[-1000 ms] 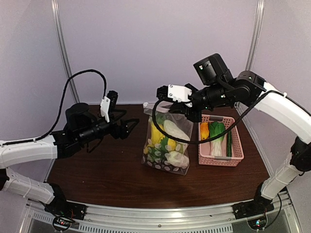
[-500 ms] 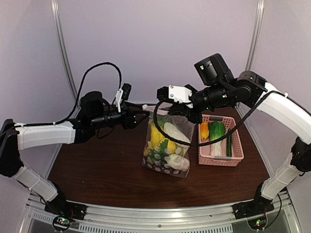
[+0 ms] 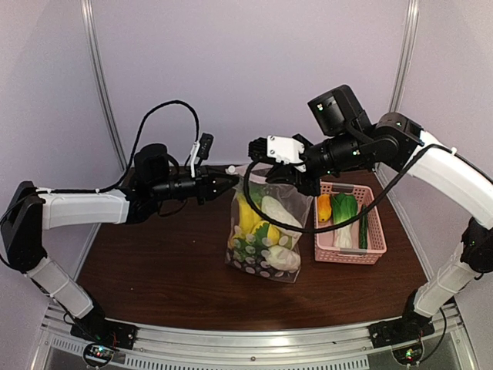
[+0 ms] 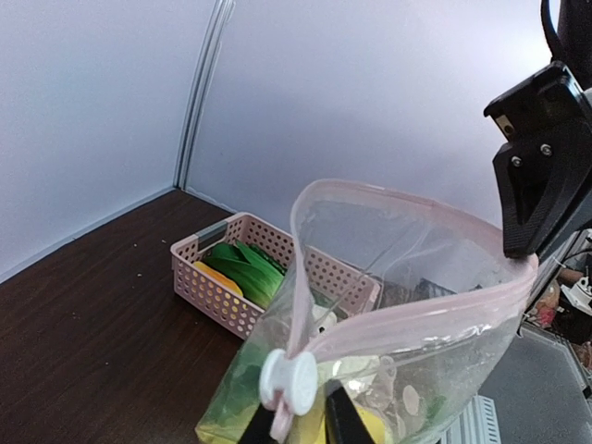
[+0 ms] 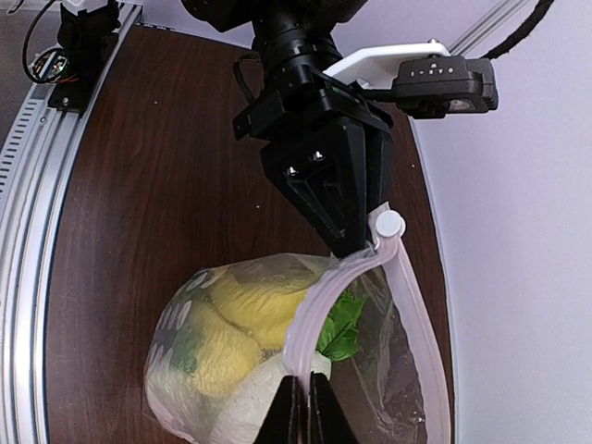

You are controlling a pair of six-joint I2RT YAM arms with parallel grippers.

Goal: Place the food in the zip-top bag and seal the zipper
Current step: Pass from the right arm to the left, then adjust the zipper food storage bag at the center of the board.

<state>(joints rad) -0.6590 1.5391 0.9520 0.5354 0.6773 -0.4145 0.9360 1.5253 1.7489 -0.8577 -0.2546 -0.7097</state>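
Note:
The zip-top bag (image 3: pixel 266 231) stands upright at mid-table, its mouth gaping. Food shows through it: yellow fruit (image 5: pixel 245 310), a white radish (image 3: pixel 279 206) and a green leaf (image 5: pixel 340 326). My left gripper (image 3: pixel 231 179) is at the bag's left top corner, and its black fingers (image 4: pixel 344 424) pinch the plastic just under the white slider (image 4: pixel 289 379). My right gripper (image 5: pixel 299 407) is shut on the pink zipper (image 5: pixel 333 296) at the opposite side of the mouth. The zipper strip (image 4: pixel 435 310) bows open between the two grips.
A pink slatted basket (image 3: pixel 377 231) stands right of the bag, holding leafy greens (image 3: pixel 343 208) and an orange piece (image 3: pixel 324 206). The left wrist view shows the basket (image 4: pixel 199 277) behind the bag. Walls close off the back and sides.
My left arm has swung right from open table to the bag's left corner, and its jaws have closed there. The right arm and the bag have stayed put.

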